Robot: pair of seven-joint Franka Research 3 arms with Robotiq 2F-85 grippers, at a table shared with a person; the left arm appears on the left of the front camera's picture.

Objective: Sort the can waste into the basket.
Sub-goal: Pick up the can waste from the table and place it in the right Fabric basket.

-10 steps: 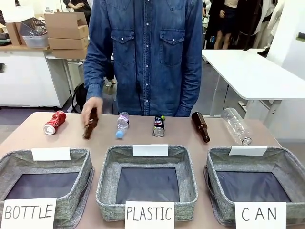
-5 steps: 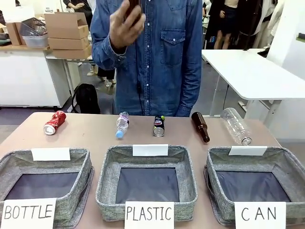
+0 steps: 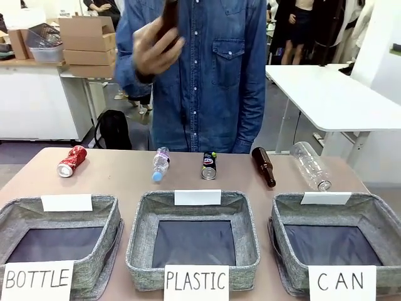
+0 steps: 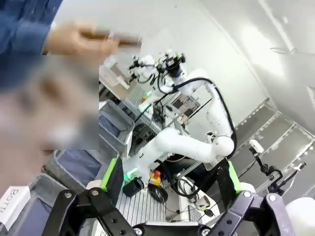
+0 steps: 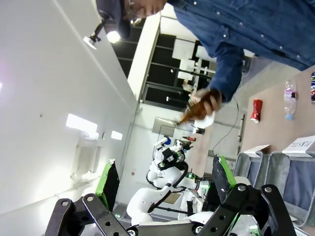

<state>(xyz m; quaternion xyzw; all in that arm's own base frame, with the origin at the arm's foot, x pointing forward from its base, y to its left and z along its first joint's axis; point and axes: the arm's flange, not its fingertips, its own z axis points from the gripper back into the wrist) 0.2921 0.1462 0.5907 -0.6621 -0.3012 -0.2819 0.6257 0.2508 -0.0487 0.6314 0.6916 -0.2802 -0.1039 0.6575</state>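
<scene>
Can waste is not yet sorted: the red can (image 3: 72, 161) lies on its side at the far left of the table (image 3: 125, 185) and the black can (image 3: 209, 166) lies near the middle of the far edge, both well apart from the basket signed CAN (image 3: 376, 204) at the near right, whose dark floor shows bare. As I judge it, nothing of the task is done and both cans are left to carry over. The left gripper (image 4: 171, 177) has its jaws spread wide with nothing between them; the right gripper (image 5: 165, 182) is likewise released and empty. Across the table a person's hand (image 3: 153, 50) holds a brown bottle (image 3: 169, 15) up at chest height. Counted: two cans; two brown bottles, the second brown bottle (image 3: 264, 167) lying on the table; two plastic bottles, a small clear bottle (image 3: 160, 164) and a large clear bottle (image 3: 311, 165); three baskets, with the basket signed BOTTLE (image 3: 19, 210) and the basket signed PLASTIC (image 3: 141, 213) beside the first
</scene>
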